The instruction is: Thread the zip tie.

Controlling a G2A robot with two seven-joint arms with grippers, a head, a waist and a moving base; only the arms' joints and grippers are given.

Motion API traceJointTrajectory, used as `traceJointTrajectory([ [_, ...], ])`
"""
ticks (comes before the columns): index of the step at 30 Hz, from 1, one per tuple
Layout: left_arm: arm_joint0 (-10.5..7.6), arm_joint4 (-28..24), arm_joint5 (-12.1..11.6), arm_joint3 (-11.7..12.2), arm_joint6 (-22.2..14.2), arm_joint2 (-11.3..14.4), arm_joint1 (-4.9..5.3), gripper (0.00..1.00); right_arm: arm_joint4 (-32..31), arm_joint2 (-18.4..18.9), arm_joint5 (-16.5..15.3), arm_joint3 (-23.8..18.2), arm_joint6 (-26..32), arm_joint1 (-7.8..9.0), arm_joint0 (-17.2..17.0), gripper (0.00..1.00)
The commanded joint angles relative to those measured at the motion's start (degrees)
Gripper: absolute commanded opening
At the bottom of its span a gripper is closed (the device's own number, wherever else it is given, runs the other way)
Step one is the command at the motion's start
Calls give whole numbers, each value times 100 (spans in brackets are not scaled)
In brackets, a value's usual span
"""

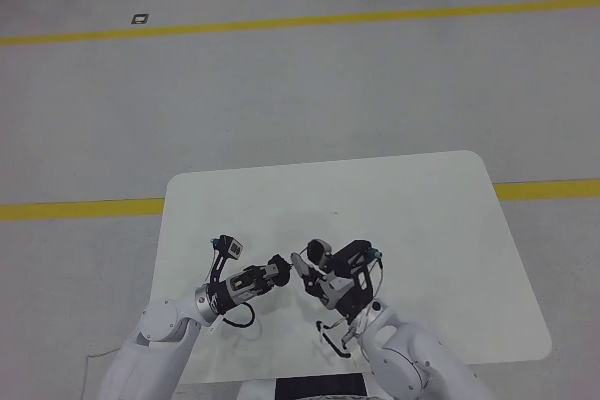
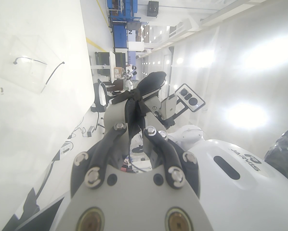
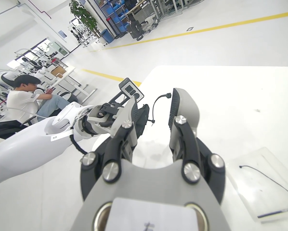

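Note:
A thin black zip tie (image 3: 154,108) curves upward, its square head (image 3: 168,94) at the free end. My left gripper (image 3: 144,117) is shut on the tie's lower end; from above, that left gripper (image 1: 280,268) hangs over the near part of the white table (image 1: 380,200). My right gripper (image 3: 156,97) faces it, open. In the right wrist view the tie's head sits between the two fingers, close to one ribbed pad (image 3: 173,106); contact cannot be judged. Both grippers (image 1: 308,265) nearly meet tip to tip. In the left wrist view my left gripper (image 2: 134,97) has its dark pads pressed together.
A clear flat tray (image 3: 262,188) lies on the table near my right arm, with spare black zip ties (image 3: 266,176) in it. The same tray (image 2: 4,73) appears in the left wrist view. The far half of the table is bare white surface.

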Motion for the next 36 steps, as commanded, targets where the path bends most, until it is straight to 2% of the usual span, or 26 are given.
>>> traceJointTrajectory([
  [1,0,0,0,0,0,0,0,0,-5,24,-15,-16,-5,7,-31,27],
  [3,0,0,0,0,0,0,0,0,-2,38,-31,-28,-12,11,-50,24],
  [6,0,0,0,0,0,0,0,0,14,50,-59,-34,-23,14,-63,13],
  [12,0,0,0,0,0,0,0,0,92,29,-106,-9,-3,7,-16,4],
  [17,0,0,0,0,0,0,0,0,137,13,-104,23,35,-1,27,5],
  [23,0,0,0,0,0,0,0,0,99,16,-40,47,71,-1,26,16],
  [36,0,0,0,0,0,0,0,0,86,36,-62,46,153,8,3,13],
])
